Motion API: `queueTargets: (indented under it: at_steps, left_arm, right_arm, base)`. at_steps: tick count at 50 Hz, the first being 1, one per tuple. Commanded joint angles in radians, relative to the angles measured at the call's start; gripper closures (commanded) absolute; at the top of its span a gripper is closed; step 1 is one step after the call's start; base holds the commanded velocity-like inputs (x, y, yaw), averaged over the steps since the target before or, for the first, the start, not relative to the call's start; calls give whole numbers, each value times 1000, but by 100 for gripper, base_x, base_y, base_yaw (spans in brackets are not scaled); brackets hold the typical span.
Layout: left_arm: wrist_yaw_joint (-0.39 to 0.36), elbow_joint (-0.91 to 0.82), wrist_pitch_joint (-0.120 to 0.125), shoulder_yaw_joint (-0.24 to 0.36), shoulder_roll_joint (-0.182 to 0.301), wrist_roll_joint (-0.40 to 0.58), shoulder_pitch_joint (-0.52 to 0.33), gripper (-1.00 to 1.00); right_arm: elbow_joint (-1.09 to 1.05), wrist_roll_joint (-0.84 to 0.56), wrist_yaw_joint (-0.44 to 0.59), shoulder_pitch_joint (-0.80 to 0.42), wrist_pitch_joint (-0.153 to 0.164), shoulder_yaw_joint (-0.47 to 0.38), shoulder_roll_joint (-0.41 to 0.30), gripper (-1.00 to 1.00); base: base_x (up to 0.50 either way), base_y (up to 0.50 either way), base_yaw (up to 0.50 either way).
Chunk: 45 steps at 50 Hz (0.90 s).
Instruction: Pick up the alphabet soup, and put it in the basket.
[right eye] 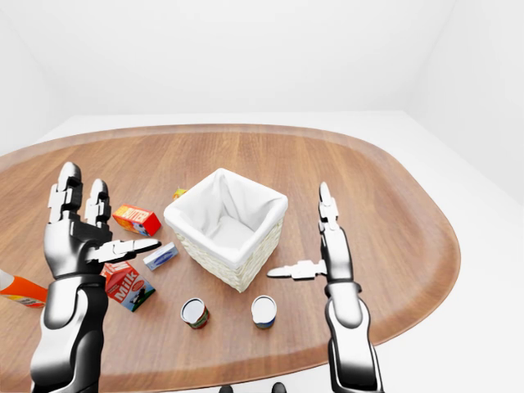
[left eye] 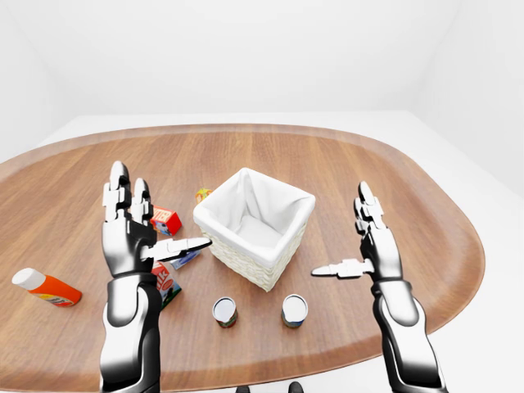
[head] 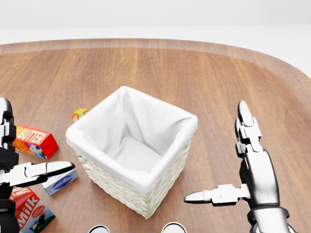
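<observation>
Two small cans stand upright near the table's bottom edge in the left-eye view, below the basket: one with a red and green label (left eye: 224,312) and one with a bluish label (left eye: 295,310). I cannot read which is the alphabet soup. The white-lined wicker basket (left eye: 243,260) stands empty in the middle of the table. My left hand (right eye: 110,214) is open and raised left of the basket, fingers up. My right hand (right eye: 299,233) is open and raised right of the basket, thumb pointing at it. Neither hand touches anything.
The oval wooden table (left eye: 344,164) carries a red butter box (left eye: 166,219), a blue cream cheese box (left eye: 185,259), a milk carton (left eye: 167,284) and an orange bottle (left eye: 47,288) on the left. A small yellow item (left eye: 203,194) lies by the basket.
</observation>
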Motion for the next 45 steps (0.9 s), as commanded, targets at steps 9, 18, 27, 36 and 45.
queueTargets:
  at_steps: [9,18,27,36,45]
  left_arm:
    - [0,9,0,-1,1,6,-2,-100]
    - [0,6,0,0,0,6,1,-100]
    - [1,4,0,0,0,5,1,-100]
    - [2,1,0,-3,-2,9,3,-100]
    - [4,-1,0,0,-1,7,2,-100]
  right_arm:
    - [158,-73,-16,16,-47,30,-3,-100]
    - [171,-86,22,29,-13,40,-7,-100]
    - [164,-131,90,62,6,71,-19,-100]
    - [165,-152,134,83,6,75,-19,-100]
    - [176,-168,153,125,6,87,-18,-100]
  base:
    - [0,0,0]
    - [0,0,0]
    - [0,0,0]
    - [0,0,0]
    - [0,0,0]
